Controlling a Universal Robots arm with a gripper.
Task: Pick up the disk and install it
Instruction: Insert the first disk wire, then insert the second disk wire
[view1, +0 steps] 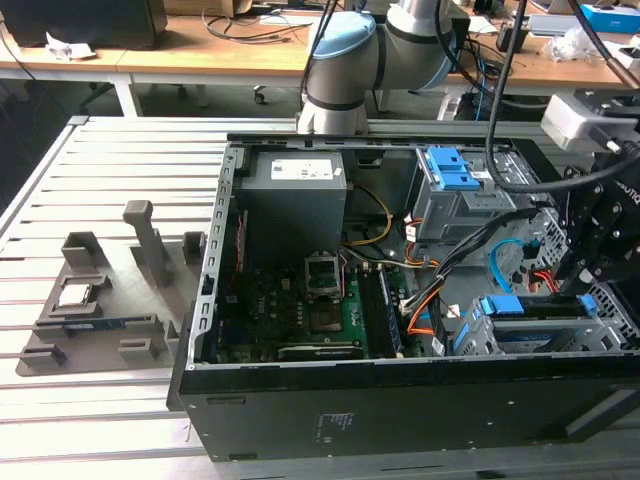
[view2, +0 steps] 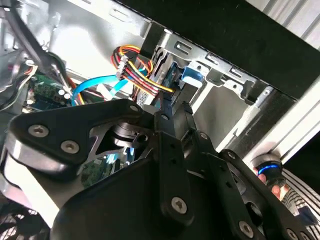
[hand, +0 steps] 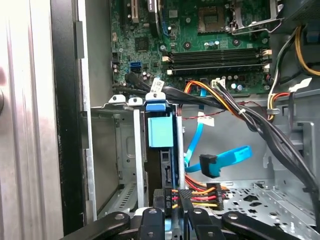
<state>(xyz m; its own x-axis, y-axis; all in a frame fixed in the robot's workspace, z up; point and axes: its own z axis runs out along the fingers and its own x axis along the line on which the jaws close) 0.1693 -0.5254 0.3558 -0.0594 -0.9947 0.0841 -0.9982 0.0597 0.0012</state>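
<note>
My gripper (hand: 172, 212) sits just above the disk (hand: 161, 150), standing edgewise inside its bay (hand: 112, 150) so the rails guide it; I cannot tell whether I'm clamped on it.

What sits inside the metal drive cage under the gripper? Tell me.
The disk stands on edge in the cage, its blue rail showing. The gripper is at its near end; that end is covered.

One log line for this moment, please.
gripper over drive cage | disk slotted upright in cage | fingers: state unclear
</note>
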